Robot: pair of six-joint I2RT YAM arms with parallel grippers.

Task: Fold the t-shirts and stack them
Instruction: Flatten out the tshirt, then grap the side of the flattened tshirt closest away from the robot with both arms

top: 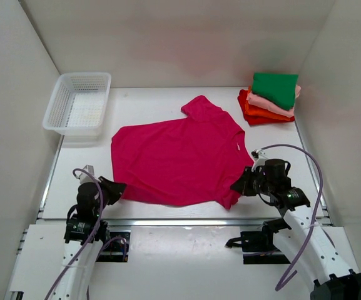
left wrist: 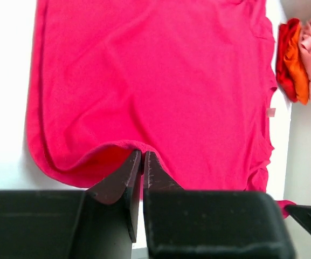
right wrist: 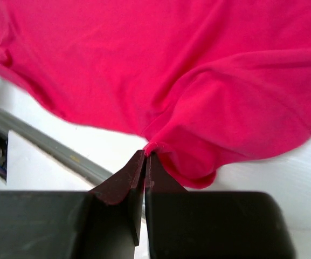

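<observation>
Overhead and wrist views. We see a magenta shirt (top: 177, 156) spread flat near the middle of the white bench (top: 142, 103), its collar toward the right and one sleeve pointing to the far side. The left tool (top: 119, 186) sits low at the shirt's near-left corner. In its wrist view the jaws stand almost together and pinch the near edge of the cloth, which rises in a small arch to the tips. The right tool (top: 238, 185) sits at the near-right corner by the other sleeve. In its wrist view the jaws are closed on a small nub of cloth, and a fold runs up from it. We note a stack (top: 269, 100) of folded shirts at the far-right corner, well apart from the spread shirt: green on top, then light pink, orange and red. A white mesh basket (top: 75, 131) stands at the far left.
</observation>
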